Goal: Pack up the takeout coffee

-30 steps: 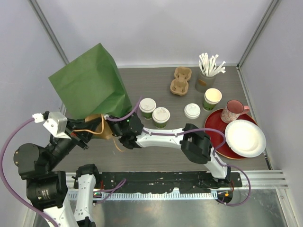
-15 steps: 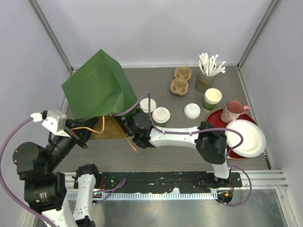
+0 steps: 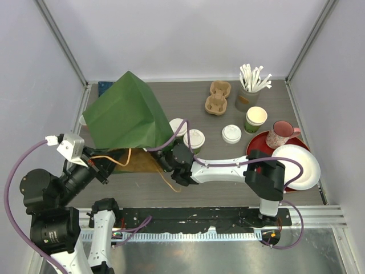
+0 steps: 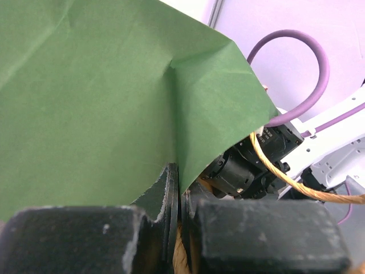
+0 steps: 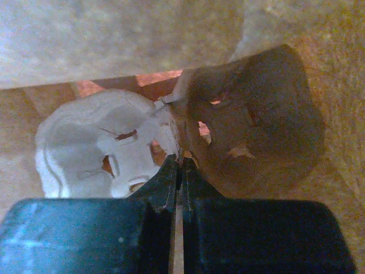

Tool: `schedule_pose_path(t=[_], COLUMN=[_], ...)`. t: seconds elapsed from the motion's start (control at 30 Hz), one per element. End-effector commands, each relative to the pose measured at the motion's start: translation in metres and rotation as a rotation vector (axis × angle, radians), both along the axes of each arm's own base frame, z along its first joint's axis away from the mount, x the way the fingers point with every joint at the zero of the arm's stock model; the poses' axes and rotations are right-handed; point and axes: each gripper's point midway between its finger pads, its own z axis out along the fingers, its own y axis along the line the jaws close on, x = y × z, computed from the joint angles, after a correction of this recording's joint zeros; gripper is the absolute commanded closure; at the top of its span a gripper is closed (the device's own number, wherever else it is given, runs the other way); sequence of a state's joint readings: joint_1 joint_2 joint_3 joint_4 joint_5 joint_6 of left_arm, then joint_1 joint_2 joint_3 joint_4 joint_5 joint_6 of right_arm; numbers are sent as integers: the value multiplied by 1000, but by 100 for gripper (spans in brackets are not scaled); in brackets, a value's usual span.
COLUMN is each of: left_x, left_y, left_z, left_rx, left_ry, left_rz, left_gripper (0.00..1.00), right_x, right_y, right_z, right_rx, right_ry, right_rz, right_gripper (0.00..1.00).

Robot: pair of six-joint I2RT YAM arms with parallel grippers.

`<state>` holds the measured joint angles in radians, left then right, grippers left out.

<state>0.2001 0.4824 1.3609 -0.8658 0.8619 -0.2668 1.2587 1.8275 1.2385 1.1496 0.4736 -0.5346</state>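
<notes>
Coffee cups [image 3: 194,138]: upright on table [image 3: 228,105], just beyond and right of right gripper [image 5: 179,166]. Right jaws pinched on carrier's middle ridge, tip inside bag [image 3: 125,114]. Left gripper [image 4: 179,188] clamped on bag edge. Right arm nearer.

My right claw [image 5: 178,164] is inside the green bag [image 3: 128,111]. Paper walls close it in above and on both sides, and the pulp carrier [image 5: 239,114] is pinched in its tips. Outside, two lidded cups [image 3: 194,138] crowd the far side of its wrist; the near side is bare table [image 3: 228,191]. Green paper walls off my left claw [image 4: 178,188] above and to its left, and the orange handle cord [image 4: 285,180] crosses on its right.
</notes>
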Motion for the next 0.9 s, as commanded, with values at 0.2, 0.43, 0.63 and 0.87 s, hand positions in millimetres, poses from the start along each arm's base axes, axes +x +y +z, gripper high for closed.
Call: schedule_pose_path(t=[0.2, 0.43, 0.63, 0.87], left_x=[-1, -3, -11, -31], left_y=[10, -4, -9, -19], left_z=[27, 17, 5, 13], left_rx=[40, -30, -49, -40], left_ry=[-122, -47, -20, -49], left_rz=[82, -15, -43, -107], left_gripper=[100, 100, 100, 100], right_x=[-42, -46, -28, 20], right_y=[-48, -61, -46, -14], right_z=[71, 94, 128, 116], right_rx=[364, 492, 571, 479], right_ry=[-126, -200, -224, -138], right_rz=[182, 171, 137, 67], right_gripper=[99, 99, 99, 99])
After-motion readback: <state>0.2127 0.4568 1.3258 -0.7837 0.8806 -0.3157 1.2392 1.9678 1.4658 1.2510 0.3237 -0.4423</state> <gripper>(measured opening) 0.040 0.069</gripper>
